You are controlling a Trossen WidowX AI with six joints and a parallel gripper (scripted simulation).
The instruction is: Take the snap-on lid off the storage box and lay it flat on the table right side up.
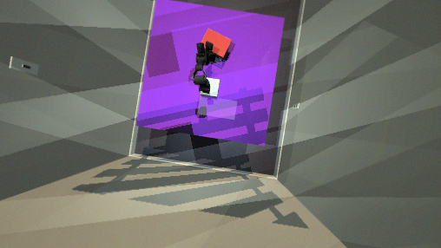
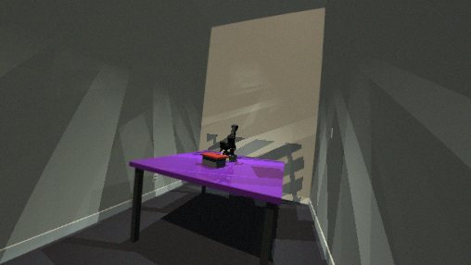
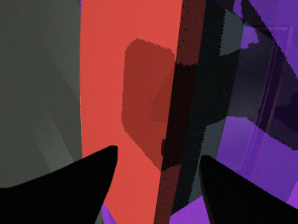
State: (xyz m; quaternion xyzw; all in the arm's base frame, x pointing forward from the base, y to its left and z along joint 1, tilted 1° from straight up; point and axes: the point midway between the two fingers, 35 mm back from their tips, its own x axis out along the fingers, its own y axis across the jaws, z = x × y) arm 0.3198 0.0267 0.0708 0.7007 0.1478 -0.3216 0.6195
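The red lid point(image 1: 218, 40) point(image 2: 214, 156) point(image 3: 102, 75) sits on top of the dark grey storage box point(image 2: 212, 161) point(image 3: 212, 82), which stands on the purple table point(image 1: 256, 56) point(image 2: 176, 163). My gripper point(image 1: 205, 44) point(image 3: 159, 152) is partly open with nothing gripped. In the top view it is at the lid's left edge. In the wrist view the left fingertip overlaps the red top, and the right fingertip appears beyond the lid's dark red side edge, by the box wall. The exact height of the fingertips relative to the lid is hard to tell.
A small white plate point(image 1: 213, 87) lies by the arm's base. A faint, pale see-through rectangle point(image 1: 226, 109) shows near the base on the table. Large shadows cross the table and floor. Walls stand around the table.
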